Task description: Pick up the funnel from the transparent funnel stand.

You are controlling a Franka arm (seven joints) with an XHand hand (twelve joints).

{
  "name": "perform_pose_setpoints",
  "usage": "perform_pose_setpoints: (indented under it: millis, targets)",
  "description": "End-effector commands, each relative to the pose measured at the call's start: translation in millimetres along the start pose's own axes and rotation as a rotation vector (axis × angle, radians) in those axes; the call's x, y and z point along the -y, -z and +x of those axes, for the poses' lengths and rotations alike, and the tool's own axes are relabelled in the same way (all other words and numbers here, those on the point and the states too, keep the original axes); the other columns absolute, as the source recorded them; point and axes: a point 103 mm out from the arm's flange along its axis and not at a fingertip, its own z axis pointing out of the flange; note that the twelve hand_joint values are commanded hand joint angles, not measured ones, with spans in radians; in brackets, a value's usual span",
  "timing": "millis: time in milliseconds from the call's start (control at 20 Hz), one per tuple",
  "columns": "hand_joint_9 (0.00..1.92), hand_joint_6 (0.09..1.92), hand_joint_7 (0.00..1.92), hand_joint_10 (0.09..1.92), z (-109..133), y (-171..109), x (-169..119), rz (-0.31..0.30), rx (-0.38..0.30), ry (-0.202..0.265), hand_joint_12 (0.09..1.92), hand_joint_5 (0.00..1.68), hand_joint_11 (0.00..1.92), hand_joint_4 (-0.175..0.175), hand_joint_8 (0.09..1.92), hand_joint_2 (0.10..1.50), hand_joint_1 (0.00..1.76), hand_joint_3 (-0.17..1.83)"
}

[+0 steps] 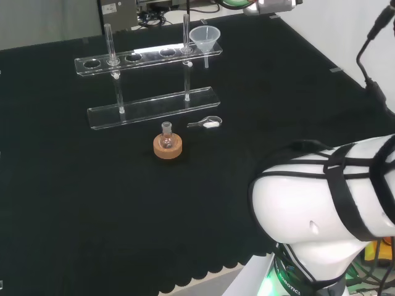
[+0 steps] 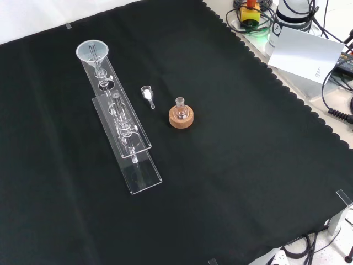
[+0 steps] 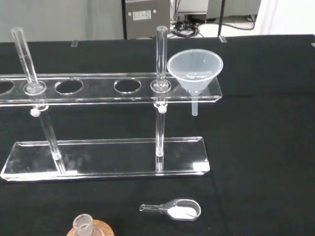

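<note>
Reading the head view from left to right, we meet the clear stand (image 1: 148,59), a two-tier rack with a holed upper shelf on thin posts; then, nearer us, a small flask (image 1: 166,131) on a cork ring (image 1: 167,148) and a little scoop (image 1: 206,124) holding white powder; and finally the white arm link (image 1: 321,197) at the near right. The funnel (image 1: 202,38) sits upright in the last hole at the right end of the upper shelf, its stem hanging below the shelf; in the front view that same end is the far one (image 2: 92,52), and the wrist view shows the funnel (image 3: 195,70) just beside a tall post.

We cannot tell whether the hand is spread or curled. Since the wrist camera looks across the scoop and flask toward the rack, we judge the hand to be well apart from the funnel, on the near side of it.

The main risks: the stand looks light, so a sideways pull on the funnel could tip it; the neighbouring post could catch the hand; a low approach could sweep the flask or scoop.
</note>
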Motion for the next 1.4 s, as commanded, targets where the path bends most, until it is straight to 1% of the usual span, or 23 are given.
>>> perform_pose_setpoints:
  millis: [50, 150, 250, 400, 650, 800, 950, 1050, 1200, 1400]
  targets:
    - [0.09, 0.09, 0.0, 0.64, -33, -7, -46, 0.012, -0.008, -0.022, 1.39, 0.21, 0.0, 0.001, 0.38, 1.25, 0.03, 0.36]
    - [0.09, 0.09, 0.0, 0.64, -45, -11, -63, 0.033, -0.017, -0.023, 1.39, 0.21, 0.0, 0.001, 0.38, 1.25, 0.03, 0.35]
    - [0.09, 0.09, 0.0, 0.64, -58, -17, -85, 0.052, -0.026, -0.023, 1.39, 0.21, 0.0, 0.001, 0.39, 1.25, 0.05, 0.34]
    - [0.09, 0.09, 0.0, 0.64, -70, -21, -113, 0.057, -0.035, -0.024, 1.39, 0.2, 0.0, 0.0, 0.4, 1.24, 0.07, 0.33]
    - [0.09, 0.09, 0.0, 0.64, -73, -23, -145, 0.05, -0.04, -0.011, 1.39, 0.19, 0.0, -0.001, 0.41, 1.23, 0.08, 0.33]
    - [0.1, 0.09, 0.01, 0.65, -72, -28, -161, 0.055, -0.034, 0.005, 1.4, 0.2, 0.0, -0.002, 0.42, 1.22, 0.1, 0.32]
    - [0.13, 0.09, 0.05, 0.66, -71, -32, -174, 0.061, -0.017, 0.022, 1.4, 0.21, 0.0, -0.008, 0.46, 1.13, 0.21, 0.28]
    - [0.15, 0.09, 0.06, 0.69, -71, -36, -183, 0.085, 0.003, 0.027, 1.41, 0.21, 0.01, -0.015, 0.52, 1.06, 0.31, 0.27]
    - [0.17, 0.09, 0.06, 0.7, -70, -45, -202, 0.129, 0.029, 0.04, 1.42, 0.21, 0.01, -0.019, 0.56, 0.98, 0.44, 0.25]
    - [0.19, 0.09, 0.07, 0.72, -70, -57, -218, 0.18, 0.056, 0.06, 1.43, 0.22, 0.01, -0.018, 0.6, 0.91, 0.53, 0.26]
